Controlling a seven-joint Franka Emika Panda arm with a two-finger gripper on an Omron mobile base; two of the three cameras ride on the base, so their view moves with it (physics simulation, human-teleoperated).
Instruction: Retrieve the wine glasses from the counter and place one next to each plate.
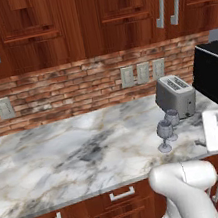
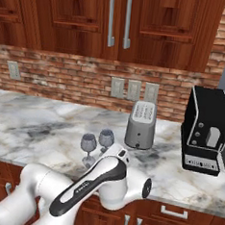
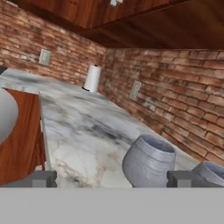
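Step in hand, as judged: the approach to the first pick-up, nothing lifted yet. In the hand view the jaws [image 3: 111,179] stand fully open and empty, low over the tabletop [image 3: 83,127]. The nearer wine glass [image 3: 148,161] sits between the two tips, somewhat toward the right one and a little ahead of them; the second wine glass [image 3: 213,171] lies just beyond the right tip, outside the gap. Both glasses stand upright on their feet, long axis vertical, mouths up. The next move calls for advancing until the bowl is centred, then closing without knocking its close neighbour.
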